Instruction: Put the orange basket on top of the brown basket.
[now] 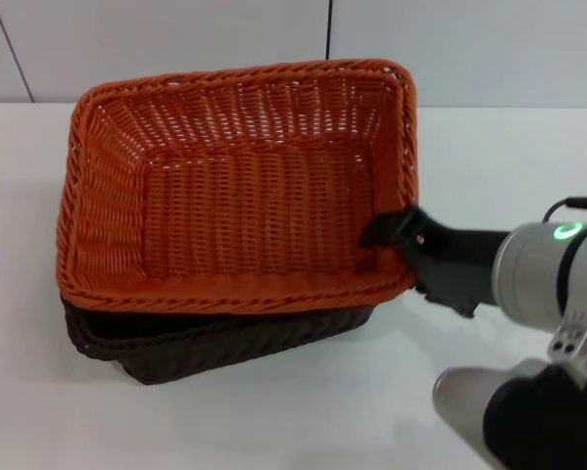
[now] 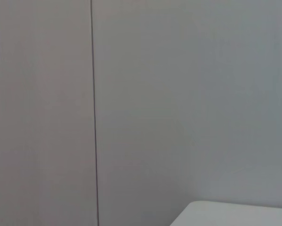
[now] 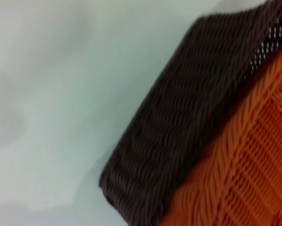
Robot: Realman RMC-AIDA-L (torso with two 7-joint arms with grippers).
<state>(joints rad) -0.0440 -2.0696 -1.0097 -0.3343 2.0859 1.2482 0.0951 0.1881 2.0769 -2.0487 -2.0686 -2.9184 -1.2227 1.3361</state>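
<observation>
The orange basket (image 1: 244, 206) sits on top of the brown basket (image 1: 224, 348), nested in it and slightly skewed. The brown one shows only along the front and left below the orange rim. My right gripper (image 1: 396, 240) is at the orange basket's right rim near the front corner. One black finger (image 1: 376, 233) reaches inside the rim, and the gripper is opening at that rim. The right wrist view shows the brown basket's wall (image 3: 178, 136) with the orange weave (image 3: 244, 179) above it. My left gripper is out of view.
The baskets stand on a white table (image 1: 509, 147) with a pale wall behind it. My right arm (image 1: 548, 264) comes in from the right. The left wrist view shows only the wall and a table corner (image 2: 235, 214).
</observation>
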